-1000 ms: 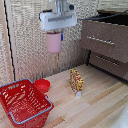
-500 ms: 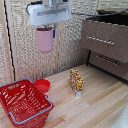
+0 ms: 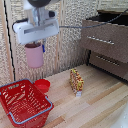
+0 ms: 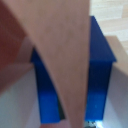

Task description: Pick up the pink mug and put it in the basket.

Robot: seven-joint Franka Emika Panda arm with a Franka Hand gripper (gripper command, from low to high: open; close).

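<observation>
Pale wood planking forms the surface (image 3: 100, 107), backed by a light panelled wall, with a dark brown drawer unit (image 3: 107, 42) seen at the exterior view's right. At the left of that view, the basket (image 3: 22, 105) is seen resting on the surface, below the gripper and slightly toward the left. A low red bowl (image 3: 42, 85) is seen just beside the basket's far corner, almost directly beneath the gripper. The gripper (image 3: 35, 44) is held high above the surface, and the mug (image 3: 34, 55) is clamped by its rim between the 2 fingers, hanging upright under the white hand, well clear of the basket and the bowl. A small patterned box (image 3: 76, 81) stands upright on the wood, below the gripper and toward the exterior view's right, well apart from the basket. In the wrist view, the mug's pink wall (image 4: 60, 55) is shown gripped against a dark-blue finger (image 4: 100, 70), very close and blurred.
</observation>
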